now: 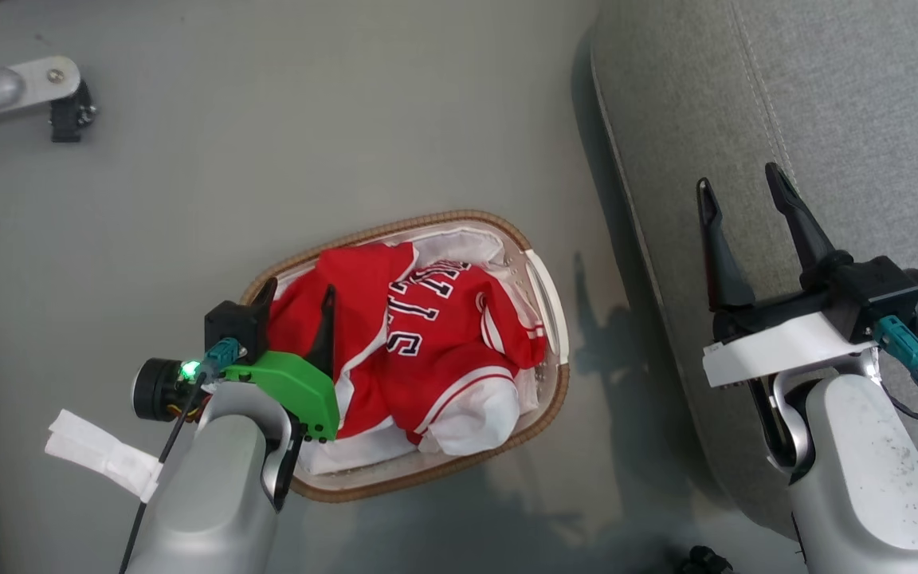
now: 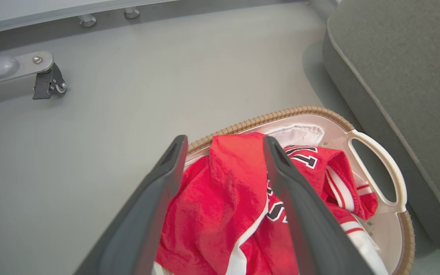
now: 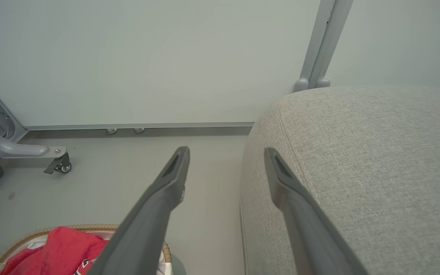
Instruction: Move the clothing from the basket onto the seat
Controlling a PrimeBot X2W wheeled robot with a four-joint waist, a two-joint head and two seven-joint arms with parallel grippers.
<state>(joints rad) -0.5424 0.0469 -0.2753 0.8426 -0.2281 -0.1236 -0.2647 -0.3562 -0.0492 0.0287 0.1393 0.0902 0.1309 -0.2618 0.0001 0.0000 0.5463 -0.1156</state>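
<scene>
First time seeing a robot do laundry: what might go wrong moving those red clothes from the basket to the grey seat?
1. The open left end effector hangs over the crumpled red sports clothing; it might also pinch the white cloth liner beneath and drag the oval white brown-rimmed basket.
2. The two garments overlap, so one may slip off onto the floor before reaching the large grey upholstered seat.

One basket (image 1: 443, 217). Two garments: lettered jersey (image 1: 447, 343), striped piece (image 1: 363, 275). One seat (image 1: 865, 96). Two hands: left hand (image 1: 300, 288), right hand (image 1: 739, 179). One caster (image 1: 68, 119).
</scene>
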